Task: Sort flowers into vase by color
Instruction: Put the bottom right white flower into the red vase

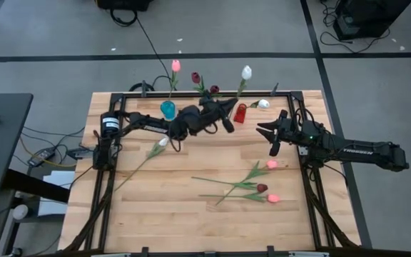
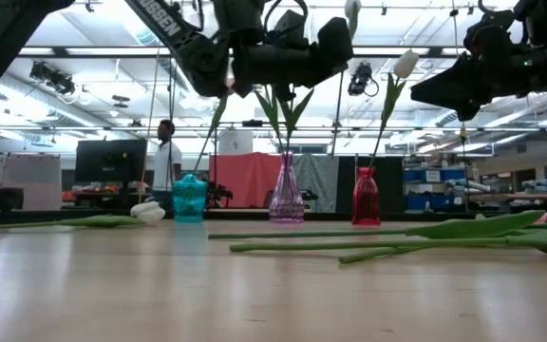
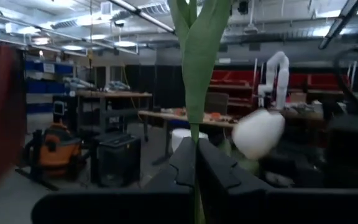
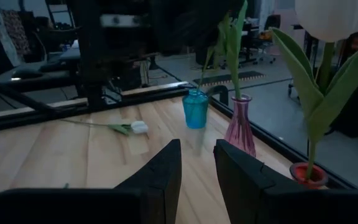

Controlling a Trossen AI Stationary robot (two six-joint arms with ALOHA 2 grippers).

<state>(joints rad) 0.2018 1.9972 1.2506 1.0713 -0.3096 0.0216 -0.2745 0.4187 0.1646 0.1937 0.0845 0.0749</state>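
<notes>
Left gripper (image 1: pixel 228 114): raised above the back of the table, directly over the pink vase. Fingers (image 3: pixel 219 171) clenched on a green stem (image 3: pixel 197 118) that runs upright between them in the left wrist view.

Right gripper (image 1: pixel 266 135): held above the table's right side, in front of the red vase. Fingers (image 4: pixel 166 168) released, a narrow gap between them, nothing held.

Teal vase (image 1: pixel 168 109): back row, leftmost of 3. Holds 1 pink tulip (image 1: pixel 175 66).

Pink vase (image 2: pixel 286 199): back row, centre, between the teal and red vases. Holds green stems; 2 dark maroon tulips (image 1: pixel 196 77) show behind the left gripper in the high view.

Red vase (image 1: pixel 240 113): back row, rightmost of 3. Holds 1 white tulip (image 1: pixel 246 72).

Loose white tulip, left (image 1: pixel 163 142): lies flat on the table in front of the left arm, stem running toward the front-left.

White tulip, back (image 1: pixel 263 103): stands in the red vase, leaning right.

Loose flowers, front right: 2 pink tulips (image 1: pixel 271 164) and 1 dark maroon tulip (image 1: pixel 262 188) lie flat with stems crossing, well apart from the vases.

Table (image 1: pixel 163 214): wooden top inside a dark frame.

Person (image 2: pixel 166 152): stands in the room beyond the table, visible in the low view.
</notes>
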